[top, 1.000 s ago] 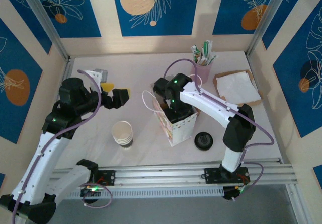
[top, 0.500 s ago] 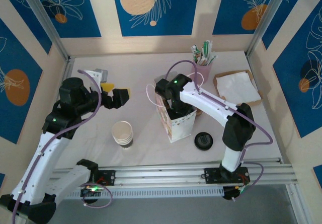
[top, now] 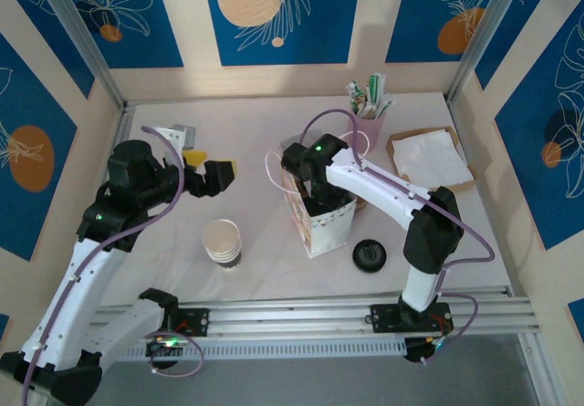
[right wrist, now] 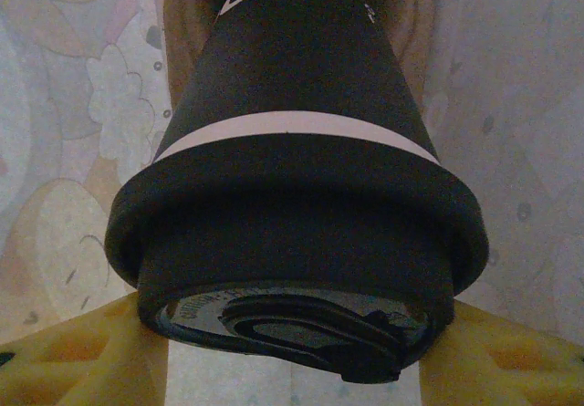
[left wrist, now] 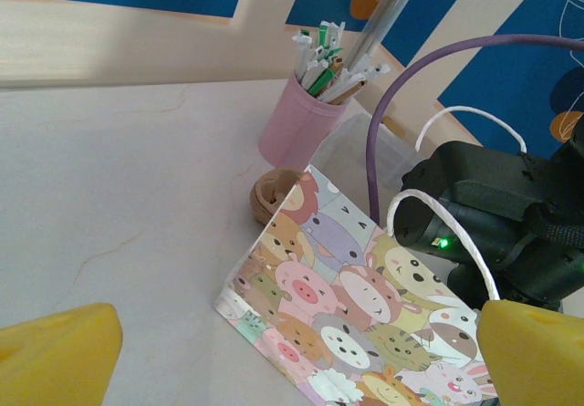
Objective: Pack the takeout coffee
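Right jaws clamped on the takeout coffee (right wrist: 292, 187), animal-print paper bag (top: 324, 233) walls around them; I should lower it upright, then release. Left jaws apart.

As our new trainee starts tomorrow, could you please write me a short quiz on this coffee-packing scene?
1. True or false: the left hand is closed on a cup.
2. Where does the right hand reach? A) over the stack of lidless cups; B) into the cartoon-animal paper bag; C) down to the loose black lid.
3. What does the right hand grip, as seen from its wrist camera?
Key: 1 false, it is open and holds nothing. 2 B. 3 the takeout coffee, a cup with a black lid.
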Motion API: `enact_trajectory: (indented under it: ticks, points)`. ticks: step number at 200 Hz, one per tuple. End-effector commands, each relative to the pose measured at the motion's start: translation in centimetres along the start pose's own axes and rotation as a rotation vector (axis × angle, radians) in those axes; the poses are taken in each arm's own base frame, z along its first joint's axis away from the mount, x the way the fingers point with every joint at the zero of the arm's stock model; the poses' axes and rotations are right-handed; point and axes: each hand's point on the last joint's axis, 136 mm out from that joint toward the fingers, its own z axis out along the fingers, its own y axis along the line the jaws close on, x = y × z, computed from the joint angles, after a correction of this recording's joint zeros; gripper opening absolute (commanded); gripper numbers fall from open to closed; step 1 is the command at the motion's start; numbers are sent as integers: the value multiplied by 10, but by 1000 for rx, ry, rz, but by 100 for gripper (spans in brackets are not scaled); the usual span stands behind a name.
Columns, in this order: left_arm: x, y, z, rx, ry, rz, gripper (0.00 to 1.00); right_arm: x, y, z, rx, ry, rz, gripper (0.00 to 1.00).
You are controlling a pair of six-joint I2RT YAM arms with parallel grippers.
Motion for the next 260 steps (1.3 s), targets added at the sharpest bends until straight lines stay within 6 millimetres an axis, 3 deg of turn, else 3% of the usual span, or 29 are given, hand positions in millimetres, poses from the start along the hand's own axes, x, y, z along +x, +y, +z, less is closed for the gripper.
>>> enact_trajectory:
  ticks: [1, 260]
  points:
    - [-5, -6, 1, 22, -20, 31, 100, -7, -7, 19, 40, 30, 16, 61]
    - [-6, -5, 2, 23, -19, 32, 100, -19, -4, 17, 25, 19, 9, 61]
